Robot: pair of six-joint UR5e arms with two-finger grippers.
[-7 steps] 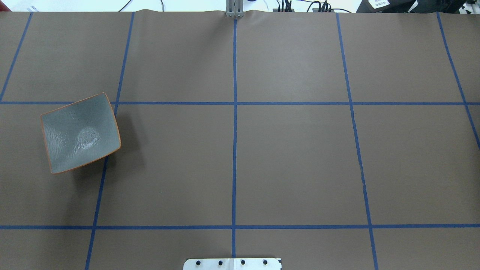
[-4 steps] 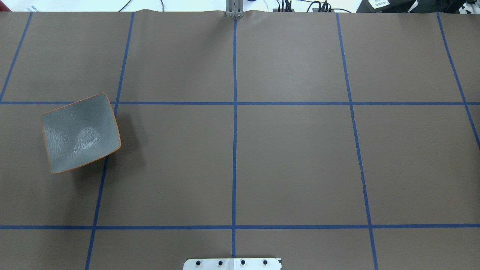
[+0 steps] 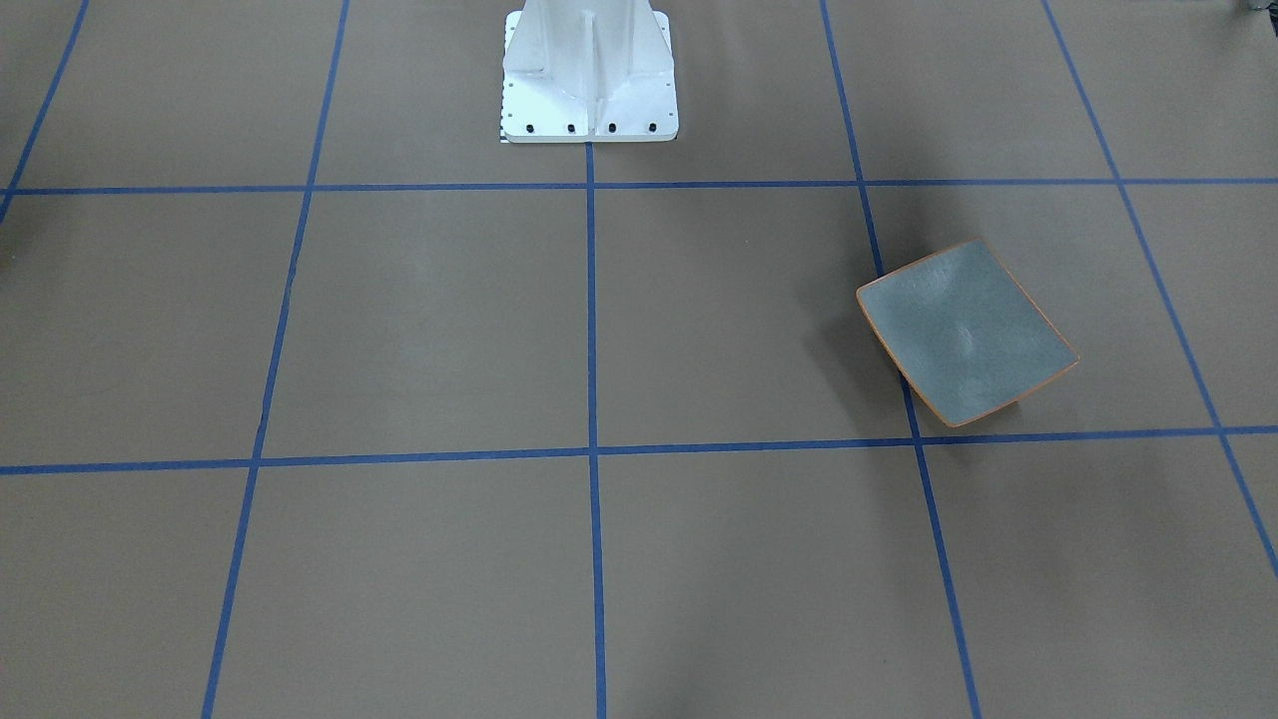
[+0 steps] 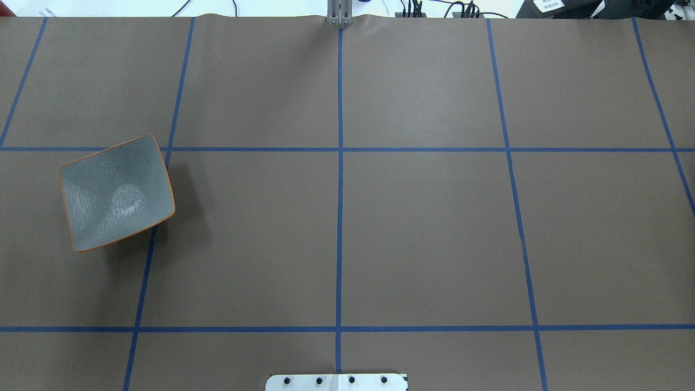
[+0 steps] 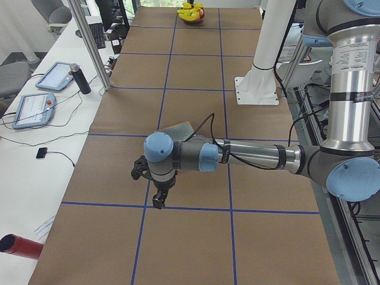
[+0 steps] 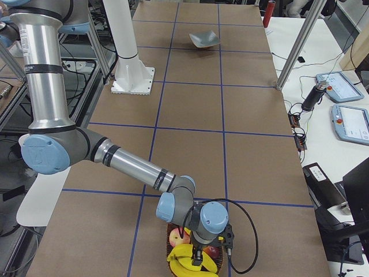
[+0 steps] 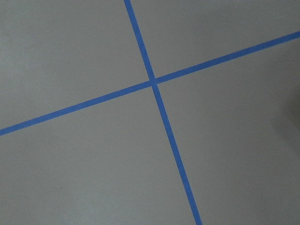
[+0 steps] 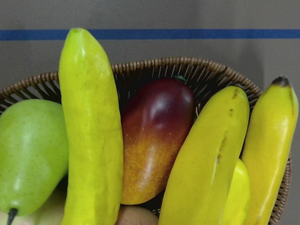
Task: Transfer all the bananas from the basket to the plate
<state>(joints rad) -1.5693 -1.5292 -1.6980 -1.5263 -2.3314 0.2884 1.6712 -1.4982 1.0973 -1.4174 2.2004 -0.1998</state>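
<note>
The square grey-blue plate with its orange rim lies bare on the robot's left half of the table, also the plate. The wicker basket holds several yellow bananas close under the right wrist camera. In the exterior right view my right gripper hangs down into the basket among the bananas; I cannot tell whether it is open or shut. My left gripper points down over a blue tape crossing just in front of the plate; I cannot tell its state.
A red-yellow mango and a green pear share the basket. The white robot pedestal stands at the table's robot side. Tablets, a red cylinder and a metal post line the side bench.
</note>
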